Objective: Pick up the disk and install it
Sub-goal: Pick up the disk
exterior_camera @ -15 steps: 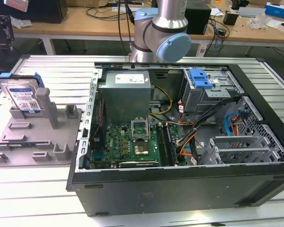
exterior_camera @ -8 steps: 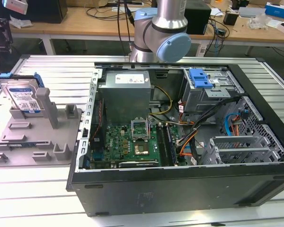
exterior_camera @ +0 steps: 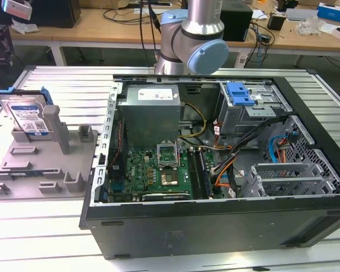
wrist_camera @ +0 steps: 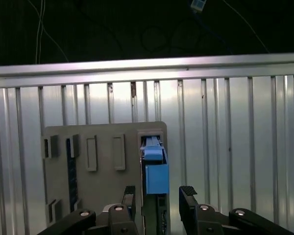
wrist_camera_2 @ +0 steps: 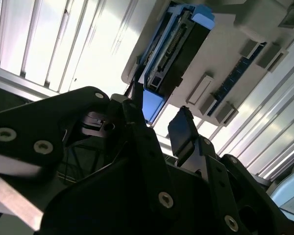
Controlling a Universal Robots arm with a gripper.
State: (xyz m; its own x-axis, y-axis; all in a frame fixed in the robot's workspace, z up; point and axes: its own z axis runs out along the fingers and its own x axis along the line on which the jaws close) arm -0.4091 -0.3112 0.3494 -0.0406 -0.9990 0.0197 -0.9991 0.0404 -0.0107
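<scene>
The gripper (wrist_camera: 159, 203) is held wide, a finger at each side of the disk (wrist_camera: 156, 171) without touching (judged lined up for a grasp); the disk is stood on edge in a grey holder (wrist_camera: 103, 183), its blue rail left reachable; farther off on the tabletop (exterior_camera: 56, 238), the open case (exterior_camera: 215, 226) is laid flat.

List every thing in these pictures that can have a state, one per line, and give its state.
disk: standing upright on edge in the grey holder, not gripped.
gripper: open, holding nothing.
grey holder: carrying the disk in one slot.
computer case: lying on its side, side panel off, insides exposed.
</scene>
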